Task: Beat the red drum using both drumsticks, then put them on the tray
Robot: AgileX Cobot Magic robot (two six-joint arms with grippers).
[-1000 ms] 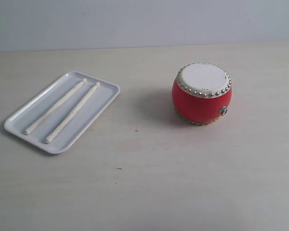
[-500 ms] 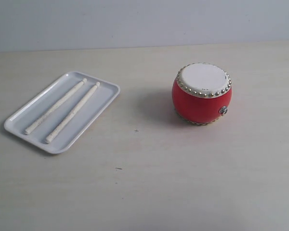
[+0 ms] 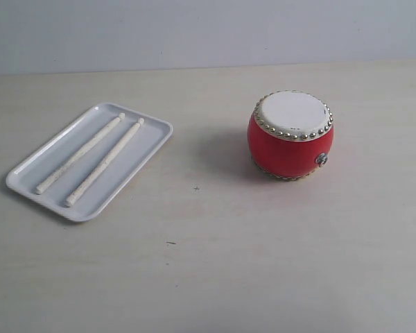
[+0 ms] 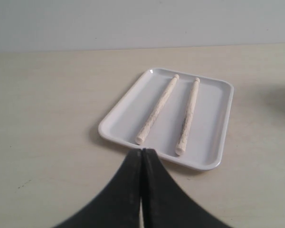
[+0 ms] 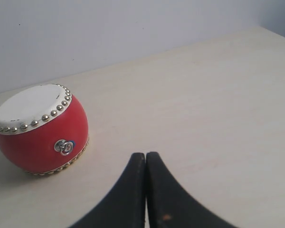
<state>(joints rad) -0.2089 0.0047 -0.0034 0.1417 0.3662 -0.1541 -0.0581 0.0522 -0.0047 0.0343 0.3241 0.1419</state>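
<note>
Two surfaces make up the setting: a pale beige matte tabletop (image 3: 194, 277) filling most of the exterior view, and a plain light grey-blue wall (image 3: 194, 28) across the top of the frame. Table bare apart from a few tiny dark specks near centre. A flat white rectangular tray (image 3: 137, 149) with rounded corners and a low rim sits at left centre of the exterior view, angled diagonally. Two thin off-white wooden drumsticks (image 3: 80, 154) lie inside it side by side, nearly parallel, along its length, not touching each other. A glossy red barrel-shaped drum (image 3: 288, 149) with a white head and a ring of silver studs stands upright at right centre, well apart from the tray, with a small metal ring (image 3: 322, 159) on its side. Neither arm shows in the exterior view. The black left claw (image 4: 142, 151) has its jaws pressed together and grips nothing; the tray lies just beyond its tips, the sticks' thicker ends toward it, no contact. The black right claw (image 5: 145, 154) is likewise fully closed and empty; the drum stands ahead of it and off to one side, clearly apart.
</note>
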